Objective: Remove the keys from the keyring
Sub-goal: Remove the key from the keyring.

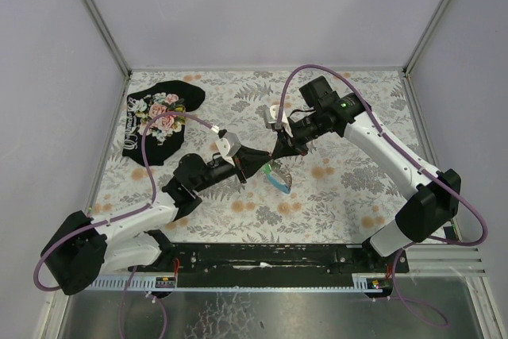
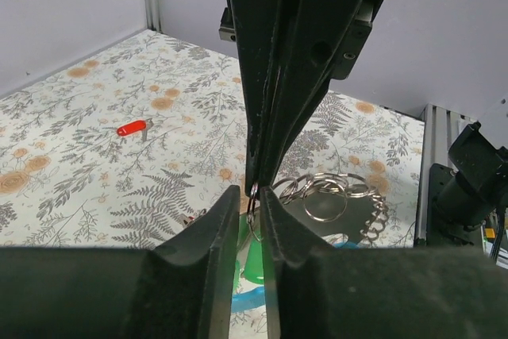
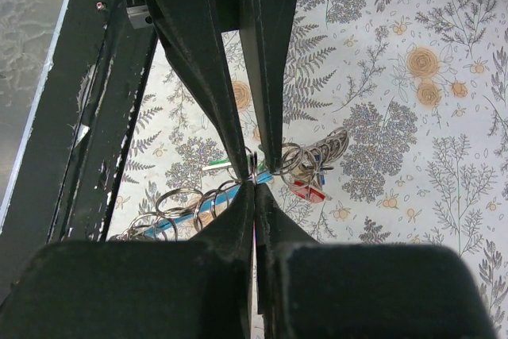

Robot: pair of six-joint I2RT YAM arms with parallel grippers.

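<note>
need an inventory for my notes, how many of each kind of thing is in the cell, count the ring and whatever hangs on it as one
grippers: 2 (left gripper, right gripper)
keyring: 1
loose red key: 1
black floral cloth: 1
total: 5

Shiny metal keyring [image 2: 317,188], glossy red plastic key [image 2: 132,128], matt tabletop [image 2: 79,188].
</note>
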